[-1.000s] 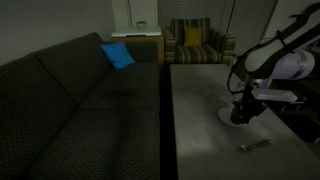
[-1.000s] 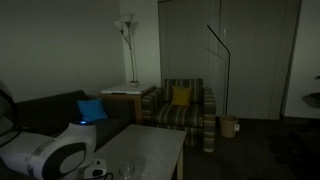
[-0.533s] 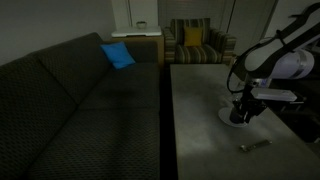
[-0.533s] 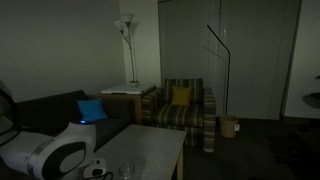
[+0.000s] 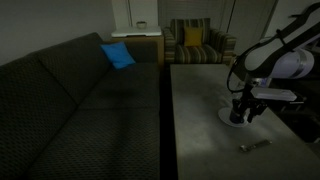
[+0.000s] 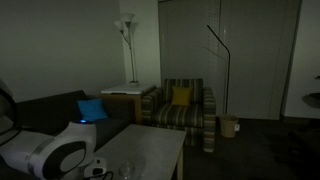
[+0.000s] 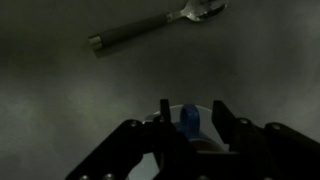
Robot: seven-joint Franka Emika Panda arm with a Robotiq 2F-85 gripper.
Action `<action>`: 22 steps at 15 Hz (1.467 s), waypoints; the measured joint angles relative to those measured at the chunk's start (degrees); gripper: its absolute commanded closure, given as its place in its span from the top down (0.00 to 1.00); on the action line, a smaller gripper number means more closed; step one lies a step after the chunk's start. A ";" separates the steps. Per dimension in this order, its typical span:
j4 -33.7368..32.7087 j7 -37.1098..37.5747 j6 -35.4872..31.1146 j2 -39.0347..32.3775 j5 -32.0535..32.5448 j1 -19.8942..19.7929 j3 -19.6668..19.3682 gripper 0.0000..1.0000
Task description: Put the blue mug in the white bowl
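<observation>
In the wrist view the blue mug point(image 7: 189, 120) sits between my two fingers, inside the white bowl point(image 7: 206, 115), whose pale rim shows behind it. My gripper point(image 7: 192, 103) straddles the mug with a gap on each side of the blue part that shows, so it looks open. In an exterior view the gripper point(image 5: 241, 116) points down into the white bowl point(image 5: 226, 118) on the right side of the grey table point(image 5: 200, 110). The mug is partly hidden there by the fingers.
A metal spoon point(image 7: 150, 30) lies on the table beyond the bowl, and it also shows in an exterior view point(image 5: 255, 146). A dark sofa point(image 5: 80, 110) runs along the table's side. A striped armchair point(image 5: 195, 42) stands behind.
</observation>
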State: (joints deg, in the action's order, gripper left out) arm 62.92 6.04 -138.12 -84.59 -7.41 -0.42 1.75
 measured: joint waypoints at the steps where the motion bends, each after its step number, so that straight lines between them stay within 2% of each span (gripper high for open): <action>1: -0.11 0.00 -0.02 0.03 0.00 0.00 0.03 0.88; 3: -0.63 -0.05 -0.20 0.06 -0.01 0.00 0.22 0.99; 10: -1.40 -1.18 -1.14 0.71 -0.18 -0.15 2.70 1.00; 17: 11.62 -1.76 -1.33 5.99 -2.22 -3.96 6.75 1.00; 22: 12.69 -1.86 -1.41 6.48 -2.24 -4.48 7.12 1.00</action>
